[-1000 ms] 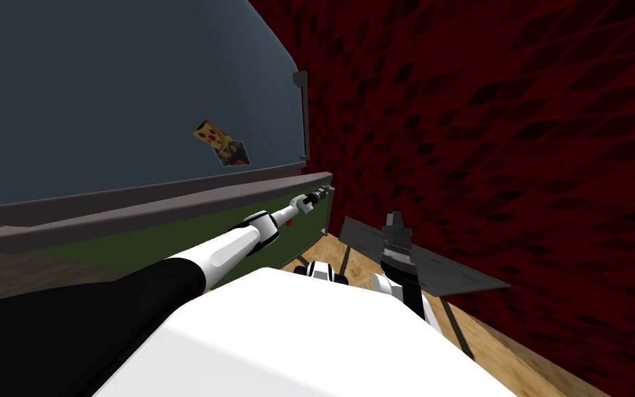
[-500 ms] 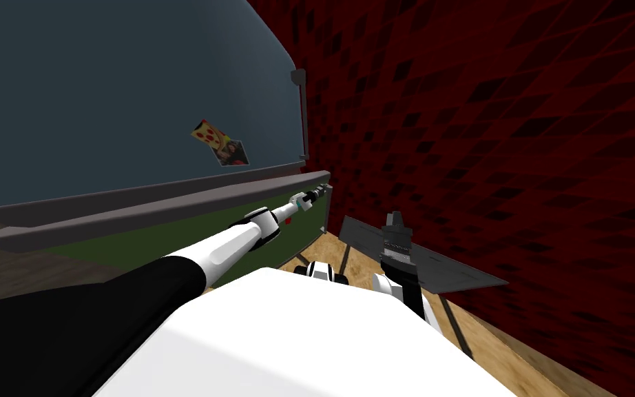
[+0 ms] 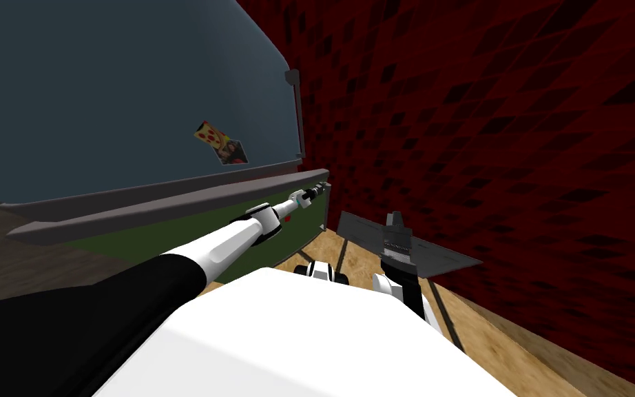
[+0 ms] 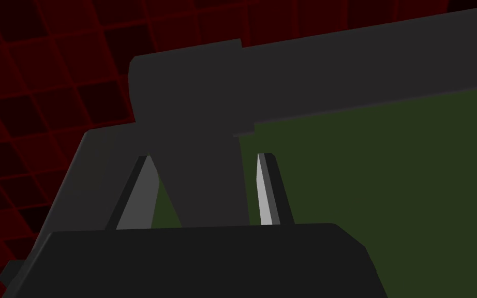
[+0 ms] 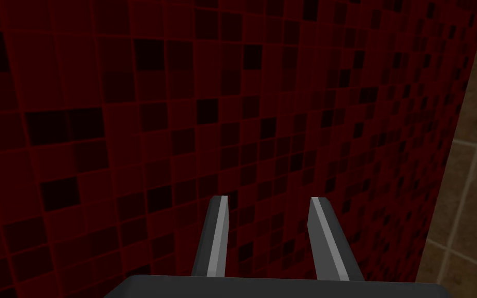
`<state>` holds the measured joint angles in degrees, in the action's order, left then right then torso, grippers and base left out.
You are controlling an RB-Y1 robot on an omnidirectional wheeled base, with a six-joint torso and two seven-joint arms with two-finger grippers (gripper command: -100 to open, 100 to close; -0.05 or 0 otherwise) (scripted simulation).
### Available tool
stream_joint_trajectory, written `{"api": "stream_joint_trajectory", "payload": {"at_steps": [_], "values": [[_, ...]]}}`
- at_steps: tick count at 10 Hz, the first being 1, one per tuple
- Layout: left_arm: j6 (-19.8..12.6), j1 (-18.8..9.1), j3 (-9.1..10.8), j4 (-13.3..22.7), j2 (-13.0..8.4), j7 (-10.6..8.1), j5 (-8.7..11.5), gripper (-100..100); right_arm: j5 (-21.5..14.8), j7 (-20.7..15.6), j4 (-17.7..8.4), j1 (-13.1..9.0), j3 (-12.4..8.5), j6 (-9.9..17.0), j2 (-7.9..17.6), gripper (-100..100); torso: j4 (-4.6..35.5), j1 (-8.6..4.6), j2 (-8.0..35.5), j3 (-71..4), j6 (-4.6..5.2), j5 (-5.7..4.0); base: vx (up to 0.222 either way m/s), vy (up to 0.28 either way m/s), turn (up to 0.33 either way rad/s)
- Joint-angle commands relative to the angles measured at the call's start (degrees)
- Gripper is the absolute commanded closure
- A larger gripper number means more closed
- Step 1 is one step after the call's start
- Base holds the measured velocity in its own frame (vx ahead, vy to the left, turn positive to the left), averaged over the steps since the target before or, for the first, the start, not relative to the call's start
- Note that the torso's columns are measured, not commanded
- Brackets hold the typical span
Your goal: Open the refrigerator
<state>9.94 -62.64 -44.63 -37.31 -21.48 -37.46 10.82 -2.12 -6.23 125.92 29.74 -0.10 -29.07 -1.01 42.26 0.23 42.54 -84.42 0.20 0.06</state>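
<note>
The refrigerator has a blue-grey upper door (image 3: 102, 89) and a dark green lower door (image 3: 164, 238) with a long grey handle bar (image 3: 171, 201) across its top. My left arm reaches out to the bar's right end, where my left gripper (image 3: 319, 189) sits. In the left wrist view the left gripper (image 4: 205, 155) has its two fingers either side of the handle's dark grey end post (image 4: 191, 103), open with gaps between them and it, with the green door (image 4: 387, 181) behind. My right gripper (image 3: 395, 219) is raised near my chest, its fingers (image 5: 319, 217) open and empty.
A dark red tiled wall (image 3: 516, 138) stands close on the right of the refrigerator. A dark grey flat panel (image 3: 440, 258) lies low between the wall and the wooden floor (image 3: 357, 258). Stickers (image 3: 221, 143) are on the upper door, which has its own vertical handle (image 3: 298, 110).
The whole head view has shifted and turned a little, so I have moved. My left gripper stays on the handle's end. The grey panel by the wall looks narrower.
</note>
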Motion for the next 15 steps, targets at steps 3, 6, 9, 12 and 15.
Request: {"api": "stream_joint_trajectory", "payload": {"at_steps": [3,6,9,12,15], "values": [[-3.8,3.3,3.95,-4.0,-1.7,-3.45,-6.2,100,0.0,0.0,0.0,0.0,0.0,0.0,0.0,0,0.0,-0.26,-0.4,-0.2,-0.3,-0.06,-0.169,0.076,-0.342],[-7.1,6.2,7.45,-7.9,-3.5,-6.03,-10.4,100,0.0,0.0,0.0,0.0,0.0,0.0,0.0,0,-0.1,-0.09,-0.3,-0.2,-0.27,-0.01,-0.202,0.086,-0.363],[-8.8,7.6,9.2,-10.3,-4.4,-7.33,-14.0,100,0.0,0.0,0.0,0.0,0.0,0.0,0.0,0,-0.1,-0.11,-0.3,-0.2,-0.38,-0.04,-0.235,0.029,-0.385],[-12.2,10.5,12.7,-14.4,-6.2,-9.91,-18.9,100,0.0,0.0,0.0,0.0,0.0,0.0,0.0,0,0.0,-0.12,-0.4,-0.2,-0.42,-0.06,-0.18,0.022,-0.342],[-15.5,13.3,16.2,-17.9,-8.0,-12.49,-23.7,100,0.0,0.0,0.0,0.0,0.0,0.0,0.0,0,0.0,-0.17,-0.1,0.0,-0.4,-0.05,-0.241,-0.002,-0.408]]}}
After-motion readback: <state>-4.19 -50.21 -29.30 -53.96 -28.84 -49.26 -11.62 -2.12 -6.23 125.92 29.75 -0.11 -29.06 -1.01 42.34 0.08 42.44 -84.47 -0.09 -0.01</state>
